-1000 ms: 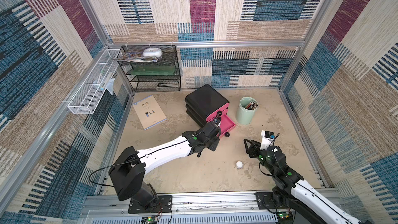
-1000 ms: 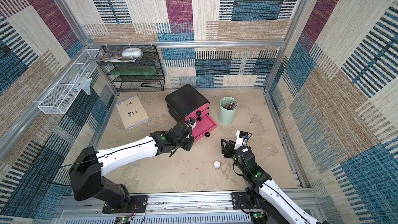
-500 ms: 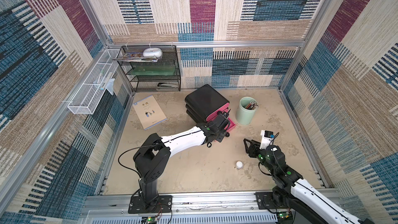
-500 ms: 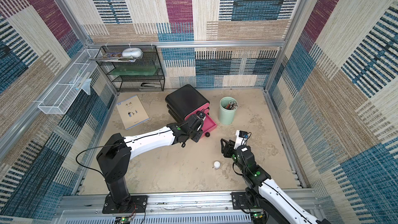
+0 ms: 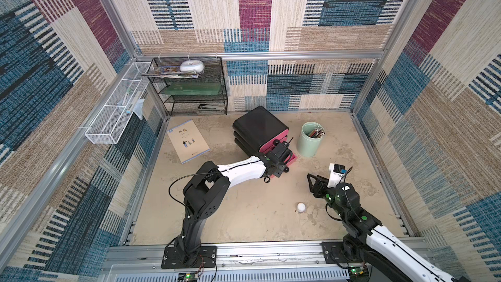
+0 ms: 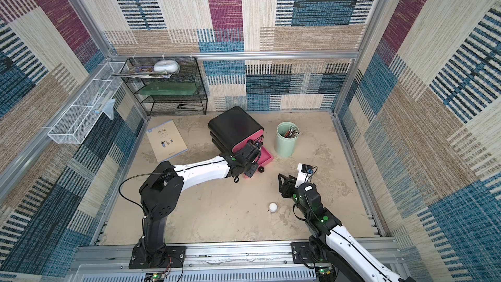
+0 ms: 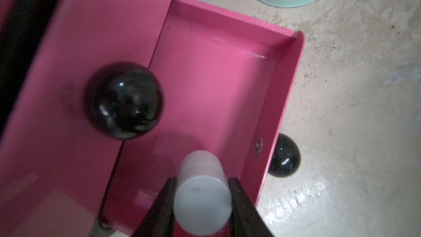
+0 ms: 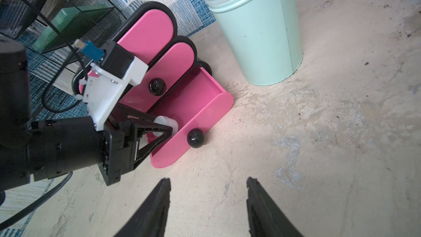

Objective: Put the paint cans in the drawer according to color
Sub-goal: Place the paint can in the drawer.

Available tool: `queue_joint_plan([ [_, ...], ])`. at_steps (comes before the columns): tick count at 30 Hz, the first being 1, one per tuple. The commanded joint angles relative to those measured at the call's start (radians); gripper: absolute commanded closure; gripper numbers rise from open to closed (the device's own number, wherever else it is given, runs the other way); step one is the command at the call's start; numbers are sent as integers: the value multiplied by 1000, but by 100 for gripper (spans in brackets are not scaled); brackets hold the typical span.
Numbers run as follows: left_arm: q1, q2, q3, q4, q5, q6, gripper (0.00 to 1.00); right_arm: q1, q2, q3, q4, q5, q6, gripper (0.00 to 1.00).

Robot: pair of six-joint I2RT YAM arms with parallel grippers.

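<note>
The black drawer (image 5: 260,127) (image 6: 234,124) has pink fronts and round black knobs. Its bottom tray (image 7: 216,64) (image 8: 200,92) is pulled out and its inside shows bare. My left gripper (image 7: 201,178) (image 8: 164,128) is shut on a white paint can (image 7: 200,204) (image 8: 165,123), held just above the near end of that tray. A second white paint can (image 5: 301,207) (image 6: 273,207) stands on the floor in both top views. My right gripper (image 8: 207,180) (image 5: 311,183) hovers open and empty over bare floor in front of the drawer. No other paint cans show.
A mint pencil cup (image 5: 310,139) (image 8: 255,30) stands just right of the drawer. A book (image 5: 188,141) lies at the left, a black mesh rack (image 5: 195,88) stands at the back left, and a white wire basket (image 5: 113,115) hangs on the left wall.
My left gripper has carried the white paint can away from me and to the right, down over the open bottom tray. The right arm has not moved.
</note>
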Motion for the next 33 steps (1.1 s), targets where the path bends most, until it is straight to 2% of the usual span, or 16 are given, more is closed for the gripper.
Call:
queue_joint_plan([
  [1,4,14,18,7,-1,-3,65,0,1,13,4,11,-8,42],
  [13,8,-2,32,1,-3,3,46,0,1,41,-37,11,-28,42],
  [18,4,-71,2,9,-14,-10,46,0,2,54,-57,0,-28,42],
  [21,-11,-176,-77,78,-4,-32,48,0,12,79,-108,-10,-26,42],
  [26,-16,-387,-301,240,11,-130,53,0,92,174,-254,-60,-16,42],
  [30,14,-568,-520,343,22,-254,54,3,261,336,-423,-192,-5,42],
  [33,91,-680,-671,378,71,-380,55,26,424,458,-564,-248,-18,43],
])
